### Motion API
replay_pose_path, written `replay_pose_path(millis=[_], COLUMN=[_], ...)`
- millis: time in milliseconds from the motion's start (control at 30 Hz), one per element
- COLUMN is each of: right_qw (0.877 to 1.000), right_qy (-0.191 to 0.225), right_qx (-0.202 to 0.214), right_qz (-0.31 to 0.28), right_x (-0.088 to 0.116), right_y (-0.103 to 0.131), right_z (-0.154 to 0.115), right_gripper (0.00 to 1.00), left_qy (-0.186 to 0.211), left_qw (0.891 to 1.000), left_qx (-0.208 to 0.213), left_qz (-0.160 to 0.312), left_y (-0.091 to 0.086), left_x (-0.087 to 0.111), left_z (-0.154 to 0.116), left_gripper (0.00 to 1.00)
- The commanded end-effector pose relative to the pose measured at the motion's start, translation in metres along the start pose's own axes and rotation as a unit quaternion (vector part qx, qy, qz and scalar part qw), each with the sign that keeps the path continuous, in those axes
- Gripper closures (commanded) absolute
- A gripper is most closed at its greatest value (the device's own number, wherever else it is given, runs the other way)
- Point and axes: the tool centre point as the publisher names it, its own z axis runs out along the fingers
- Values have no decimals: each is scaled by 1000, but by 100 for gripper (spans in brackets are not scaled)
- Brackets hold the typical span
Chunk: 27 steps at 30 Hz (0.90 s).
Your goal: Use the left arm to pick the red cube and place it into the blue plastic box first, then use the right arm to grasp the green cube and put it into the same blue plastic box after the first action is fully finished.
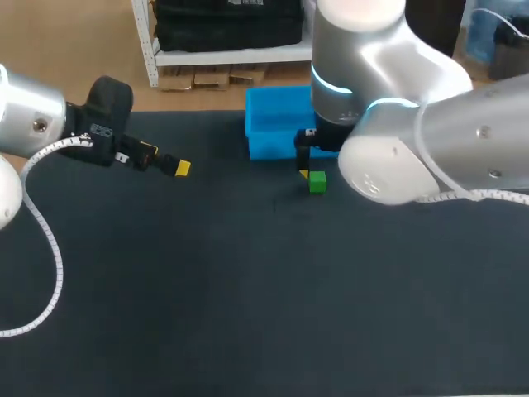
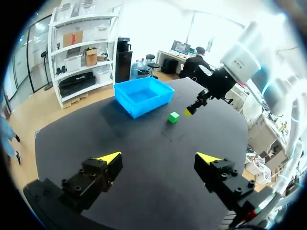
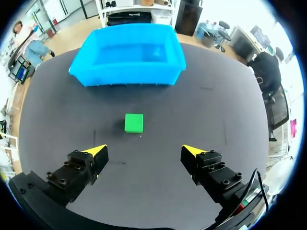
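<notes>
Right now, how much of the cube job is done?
Maybe half. No red cube shows anywhere, and the left hand is open and empty, so that step seems over, though I cannot see red inside the blue box. In hand: the right hand is open, aimed at the green cube. Left: grasp it and put it in the box.

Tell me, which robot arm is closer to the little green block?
The right one. The right end effector hangs open just short of the green cube, which lies ahead of its fingers. The left end effector is open too, far off across the table.
</notes>
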Motion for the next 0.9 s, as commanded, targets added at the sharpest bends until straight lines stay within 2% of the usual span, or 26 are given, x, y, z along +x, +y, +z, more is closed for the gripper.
replay_pose_path(millis=[33,267,900], right_qw=[1000,999,999], right_qy=[26,34,45], right_qx=[1,-4,-15], right_qz=[-1,-8,-27], right_x=[-12,-21,-25], right_y=[4,8,11], right_z=[11,24,61], right_gripper=[0,0,0], left_qy=[-4,-4,-4], left_qw=[1000,1000,1000], left_qx=[2,2,2], left_qz=[1,1,1], left_y=[1,1,1], left_x=[2,2,2], left_z=[-1,-1,-1], left_gripper=[0,0,0])
